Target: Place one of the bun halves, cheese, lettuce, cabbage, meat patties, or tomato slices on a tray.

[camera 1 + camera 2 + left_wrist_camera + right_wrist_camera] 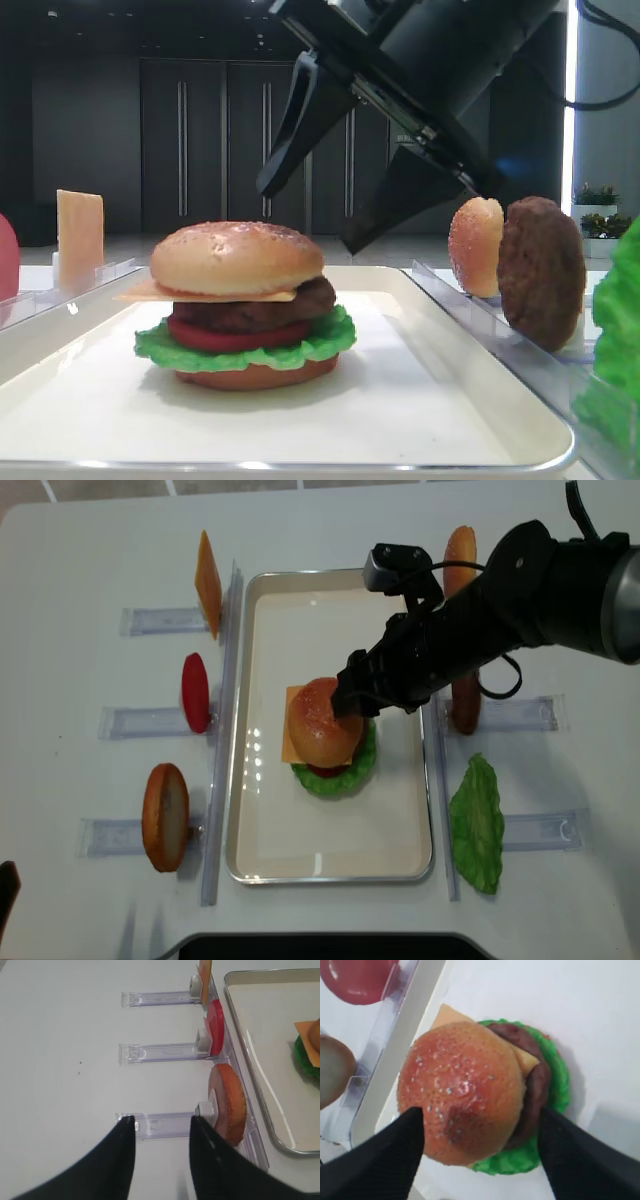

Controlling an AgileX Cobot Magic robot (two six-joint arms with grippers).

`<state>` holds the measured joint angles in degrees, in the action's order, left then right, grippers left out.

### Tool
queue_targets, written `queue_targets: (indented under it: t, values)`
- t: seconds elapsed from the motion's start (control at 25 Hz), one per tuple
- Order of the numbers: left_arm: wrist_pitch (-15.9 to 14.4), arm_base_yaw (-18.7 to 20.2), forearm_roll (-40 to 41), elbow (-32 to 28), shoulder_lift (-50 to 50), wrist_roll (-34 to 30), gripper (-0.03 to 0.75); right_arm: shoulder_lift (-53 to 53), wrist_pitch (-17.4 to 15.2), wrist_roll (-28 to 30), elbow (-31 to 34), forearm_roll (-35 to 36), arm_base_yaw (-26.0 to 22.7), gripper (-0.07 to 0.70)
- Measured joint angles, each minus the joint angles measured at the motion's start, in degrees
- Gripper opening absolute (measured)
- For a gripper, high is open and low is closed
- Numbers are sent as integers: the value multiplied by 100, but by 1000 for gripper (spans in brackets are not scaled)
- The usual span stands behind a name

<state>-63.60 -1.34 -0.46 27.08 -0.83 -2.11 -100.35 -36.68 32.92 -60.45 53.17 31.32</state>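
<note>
On the table's left side, spare parts stood on edge in clear racks (160, 620) — a cheese slice (207, 583), a tomato slice (195, 692) and a bottom bun (165, 816) — upright, I judge, so a pincer could take each by its faces. My left pincer (162, 1125) hung short of the nearest rack, away from that bun, fingers drawn close and holding nothing.

On the white tray (250, 850) the burger stood assembled: lettuce (160, 350), tomato, patty (310, 298), cheese, and the domed top bun (237, 257) resting level on the stack. My right pincer (482, 1125) hovered directly above it, jaws spread wide to either side of the bun and gripping nothing — the bun appeared released and placement complete.

Right of the tray, another bun half (476, 246), a meat patty (541, 270) and a loose lettuce leaf (476, 823) lay in reserve.
</note>
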Motion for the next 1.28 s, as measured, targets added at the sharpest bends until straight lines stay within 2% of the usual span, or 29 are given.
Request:
queue_targets:
  t: [0.08,0.16,0.24,0.32,0.44,0.56,0.68,0.8,0.92,1.28]
  values:
    - [0,0,0,0,0,0,282,0,-169,-752,-344,-766,0,465]
    - [0,0,0,0,0,0,282,0,-519,-1548,-746,-1715,6,465]
    - [0,0,0,0,0,0,282,0,-968,-2480,-1256,-2739,73,464]
    - [0,0,0,0,0,0,282,0,-1554,-3490,-1754,-3905,186,457]
    - [0,0,0,0,0,0,282,0,-2297,-4301,-2452,-5094,369,453]
    - [0,0,0,0,0,0,282,23,-2630,-4520,-2829,-5452,426,450]
    - [0,0,0,0,0,0,282,23,-2753,-4559,-2891,-5546,367,439]
    - [0,0,0,0,0,0,282,-21,-2796,-4521,-2901,-5509,6,433]
    - [0,0,0,0,0,0,282,-62,-2910,-4322,-2901,-5514,-695,433]
    - [0,0,0,0,0,-11,282,-96,-3276,-3783,-2901,-5625,-3423,433]
